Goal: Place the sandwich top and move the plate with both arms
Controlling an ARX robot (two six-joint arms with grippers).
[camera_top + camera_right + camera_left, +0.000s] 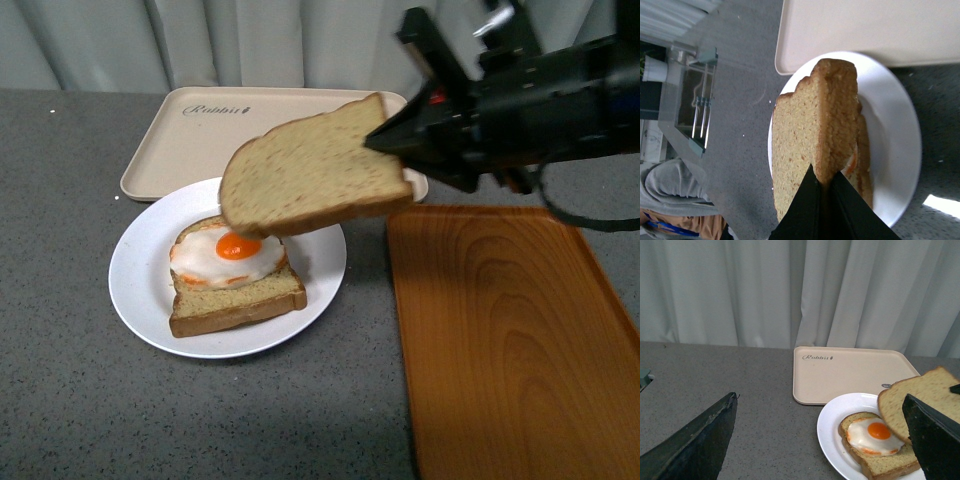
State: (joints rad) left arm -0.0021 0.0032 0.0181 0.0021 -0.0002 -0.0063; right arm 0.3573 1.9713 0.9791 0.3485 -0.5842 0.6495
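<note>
My right gripper (385,140) is shut on the sandwich top (310,170), a plain tan bread slice, and holds it tilted in the air above the white plate (135,270). On the plate lies a bread slice with a fried egg (232,270). In the right wrist view the gripper (824,179) pinches the slice's edge (832,115) over the plate (900,140). My left gripper (820,440) is open and empty, its black fingers (695,445) wide apart, near the plate (832,432). The sandwich top (917,400) shows there too.
A beige rabbit-print tray (190,130) lies behind the plate. An orange wood-grain tray (510,340) lies to the right on the grey tabletop (100,420). Pale curtains (230,40) hang behind. A metal rack (695,100) stands off the table's side.
</note>
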